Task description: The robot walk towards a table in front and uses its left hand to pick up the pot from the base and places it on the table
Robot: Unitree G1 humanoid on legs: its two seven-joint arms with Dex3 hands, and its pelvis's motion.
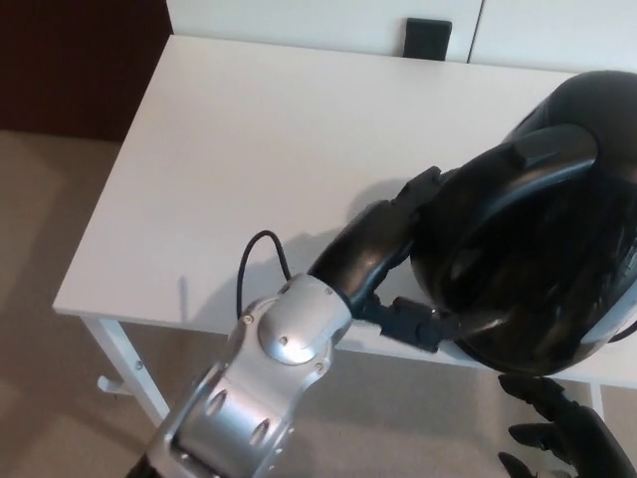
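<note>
1. Gripping the black pot (537,229) at its 9 o'clock side, the left robot hand (383,254) is closed on it, one finger above and one below.
2. The pot fills the 3 o'clock part of the view, tilted, over the near edge of the white surface (269,149); whether it touches cannot be told.
3. The pot is mostly dark, and what is in it cannot be told.
4. The right robot hand (557,428) shows partly at 5 o'clock; its fingers are spread apart.

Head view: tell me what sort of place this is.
Probably an indoor room, a home or office: a plain white table on thin legs, beige carpet beneath it, and a black wall plate on the white wall behind.
</note>
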